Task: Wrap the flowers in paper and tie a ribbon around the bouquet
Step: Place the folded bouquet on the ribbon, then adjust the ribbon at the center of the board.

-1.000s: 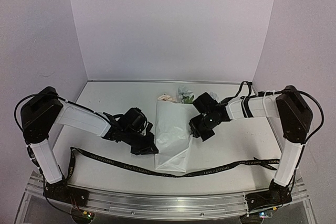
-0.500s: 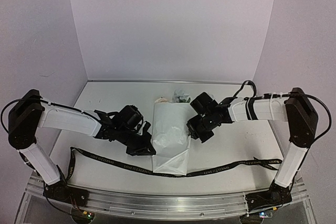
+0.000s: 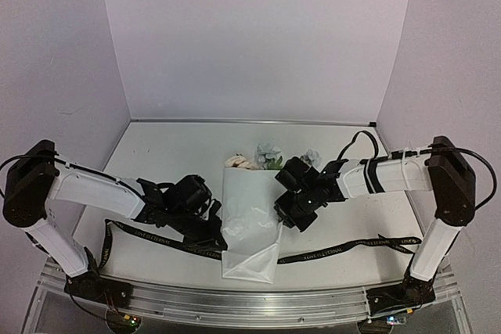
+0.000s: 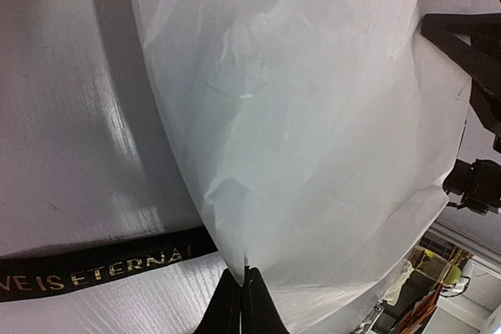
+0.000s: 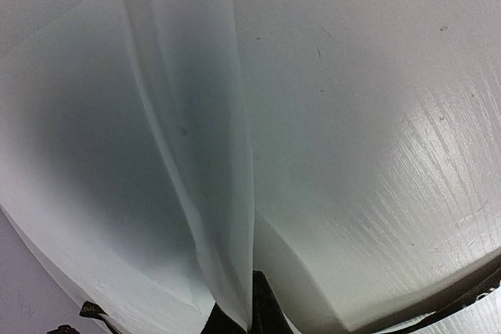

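Folded paper (image 3: 249, 217) lies between the grippers. The left gripper (image 4: 244, 278) pinches its left edge and the right gripper (image 5: 251, 291) pinches its right edge. The ribbon (image 3: 149, 234) passes beneath.

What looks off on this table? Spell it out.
Nothing is spilled or torn. The paper is creased and loosely folded over the flowers, whose blooms stick out at its far end. The ribbon lies untied, passing under the paper's near end. The left gripper and right gripper each pinch a paper edge.
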`<state>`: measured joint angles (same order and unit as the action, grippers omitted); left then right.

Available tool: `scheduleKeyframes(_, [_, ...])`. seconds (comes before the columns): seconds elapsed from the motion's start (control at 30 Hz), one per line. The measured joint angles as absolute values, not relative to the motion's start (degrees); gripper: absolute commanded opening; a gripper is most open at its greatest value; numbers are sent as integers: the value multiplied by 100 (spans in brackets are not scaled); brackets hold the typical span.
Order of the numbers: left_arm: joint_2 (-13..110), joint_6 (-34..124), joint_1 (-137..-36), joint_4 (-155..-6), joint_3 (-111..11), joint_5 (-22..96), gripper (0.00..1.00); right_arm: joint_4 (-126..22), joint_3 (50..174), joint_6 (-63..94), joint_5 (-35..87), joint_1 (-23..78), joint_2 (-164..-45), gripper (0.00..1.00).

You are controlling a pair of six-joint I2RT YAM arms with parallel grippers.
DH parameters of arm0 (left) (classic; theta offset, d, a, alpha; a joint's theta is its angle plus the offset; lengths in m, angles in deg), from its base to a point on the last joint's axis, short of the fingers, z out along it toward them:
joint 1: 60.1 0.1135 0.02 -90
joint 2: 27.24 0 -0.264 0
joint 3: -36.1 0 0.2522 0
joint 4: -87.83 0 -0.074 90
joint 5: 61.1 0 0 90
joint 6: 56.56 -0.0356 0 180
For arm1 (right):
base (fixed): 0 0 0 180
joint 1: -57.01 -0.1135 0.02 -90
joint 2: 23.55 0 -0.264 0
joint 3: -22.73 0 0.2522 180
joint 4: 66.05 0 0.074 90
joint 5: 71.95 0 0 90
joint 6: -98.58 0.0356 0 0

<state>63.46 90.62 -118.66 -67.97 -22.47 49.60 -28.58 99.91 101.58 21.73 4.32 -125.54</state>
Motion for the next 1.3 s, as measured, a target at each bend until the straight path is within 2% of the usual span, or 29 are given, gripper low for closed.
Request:
scheduleKeyframes(0.07, [6317,9142,-11891,-6797,-2198,4924,19,-2860,9941,10097,2168,415,-12495,36])
scheduleKeyframes(0.13, [6287,9180,-11900,-6785,-2171,4860,26,-2854,9882,10062,2158,412,-12420,49])
scheduleKeyframes(0.17, [6268,9210,-11904,-6780,-2164,4806,34,-2847,9844,10001,2151,412,-12371,54])
scheduleKeyframes(0.33, [5899,9398,-11897,-6563,-2164,4293,61,-2725,9627,9576,2153,421,-12008,75])
scheduleKeyframes(0.43, [5480,9566,-11832,-6206,-2164,3803,72,-2525,9397,9243,2123,458,-11626,97])
scheduleKeyframes(0.7, [4315,10285,-11154,-4876,-2099,2147,75,-1768,8652,8200,1798,705,-10300,98])
scheduleKeyframes(0.87, [3659,10743,-10323,-4136,-1668,1510,75,-1485,8112,7930,1780,959,-9716,98])
scheduleKeyframes(1.07, [3380,10893,-9249,-3583,-1088,1104,75,-1251,7247,7651,1452,1064,-8629,98])
scheduleKeyframes(1.3, [3638,10670,-8053,-3736,-908,1072,74,-836,6628,7299,821,1064,-7430,98])
